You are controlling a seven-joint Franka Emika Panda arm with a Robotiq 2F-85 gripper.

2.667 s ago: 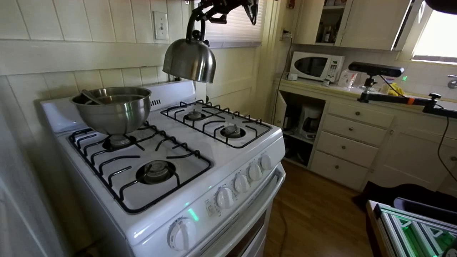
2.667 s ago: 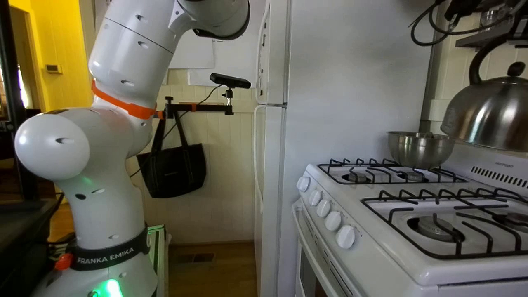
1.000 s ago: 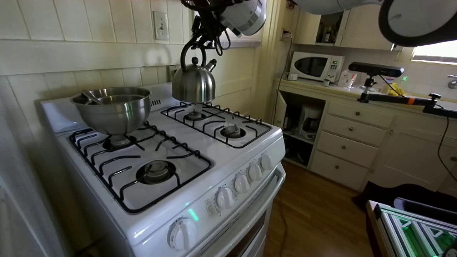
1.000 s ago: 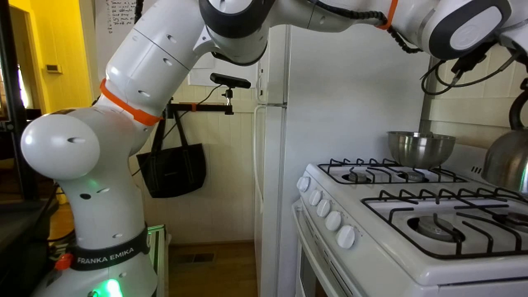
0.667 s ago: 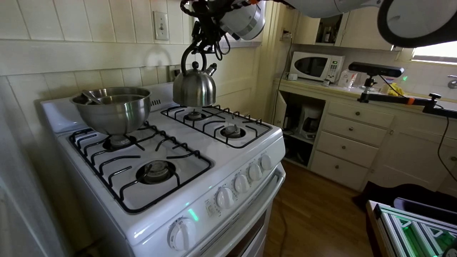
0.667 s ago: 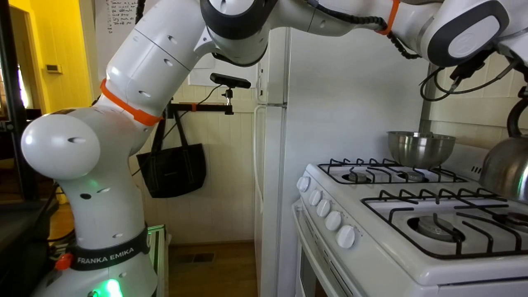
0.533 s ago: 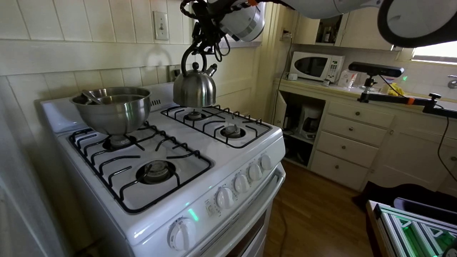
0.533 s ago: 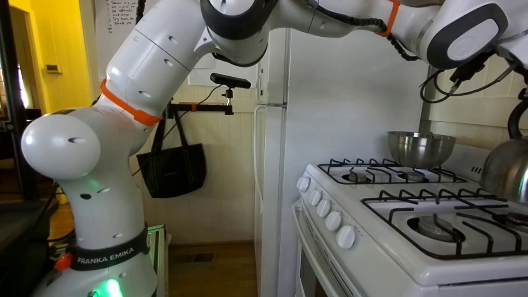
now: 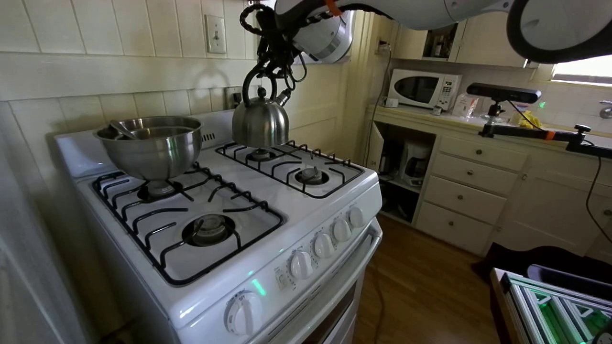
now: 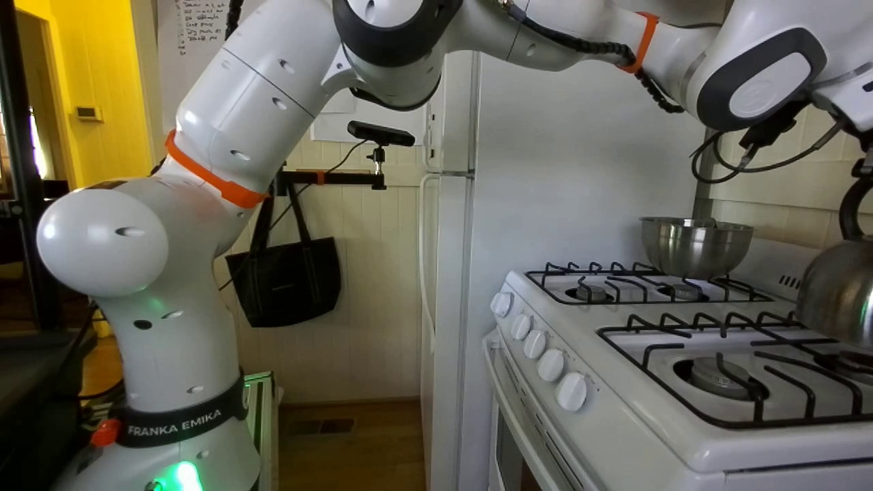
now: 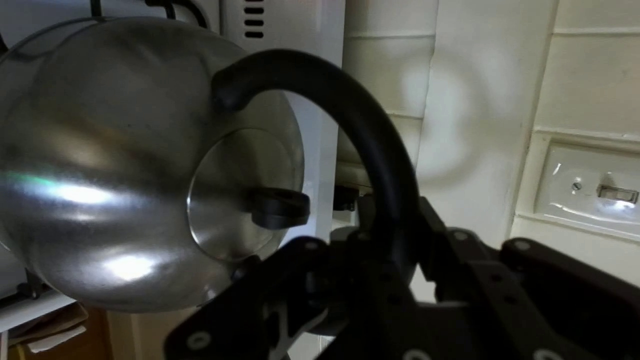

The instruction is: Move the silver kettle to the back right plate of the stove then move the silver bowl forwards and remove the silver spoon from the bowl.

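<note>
claw (image 11: 397,215): drawn in tight, my fingers (image 11: 434,230) pressing the black handle (image 11: 371,129) from both sides; I have hold of the silver kettle (image 9: 260,124) by its arch.
silver kettle: upright above the back right plate (image 9: 261,155), whose burner shows at 6 o'clock under the base; how high the gap is, I cannot judge.
silver bowl (image 9: 150,155): in both exterior views, on the back left of the stove (image 9: 277,196); at 9 o'clock from the kettle in an exterior view.
silver spoon (image 9: 123,129): in an exterior view it leans toward 10 o'clock over the bowl's rim, lower end hidden; in an exterior view only a stub of the spoon (image 10: 711,223) tops the rim.
spout (image 9: 283,98): at 1 o'clock on the kettle in an exterior view; in the wrist view my own dark linkage covers most of that side.
lid knob (image 11: 280,209): large and plain under the arch in the wrist view.
arm (image 10: 573,24): in an exterior view I see it run from the base at 8 o'clock to the wrist at 2 o'clock.
kettle (image 10: 839,293): in an exterior view the 3 o'clock edge cuts much of it away, and most of my claw too.
light switch (image 11: 617,194): at 3 o'clock in the wrist view.
grip: dark and blurred where my fingers meet the handle.
</note>
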